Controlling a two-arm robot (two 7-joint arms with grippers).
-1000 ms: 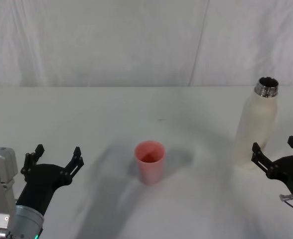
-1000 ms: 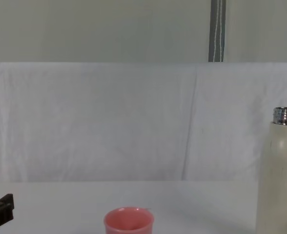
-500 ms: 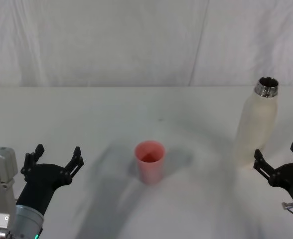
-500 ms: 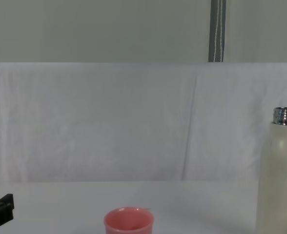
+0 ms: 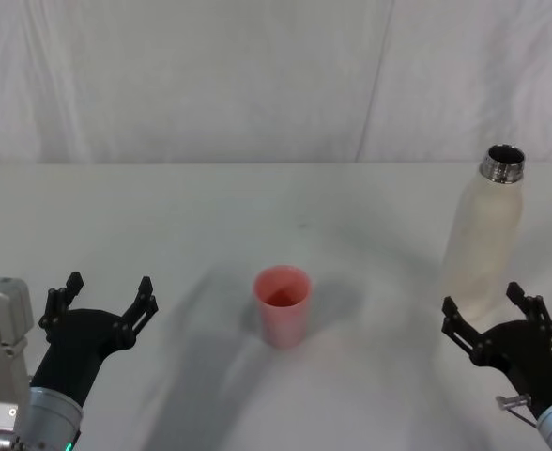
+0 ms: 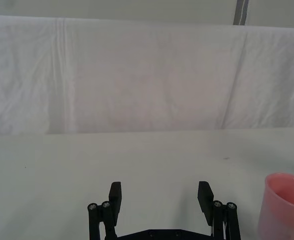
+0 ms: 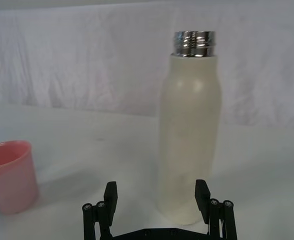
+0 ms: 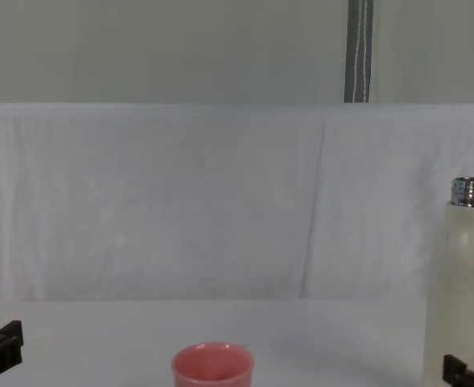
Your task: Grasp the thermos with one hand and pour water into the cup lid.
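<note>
Standing upright, thermos [image 5: 483, 236] just beyond R claw [image 5: 491, 311], claw released, apart; L claw [image 5: 104, 293] released.

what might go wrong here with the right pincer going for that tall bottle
The bottle is tall, narrow and uncapped; a bump from the open right pincer low at its base could tip it and probably spill. The pink cup stands well to the side, so a carried pour may miss. The left pincer sits open beside the cup.

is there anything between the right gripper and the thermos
No. In the head view, bare table separates the open right gripper from the thermos.
</note>
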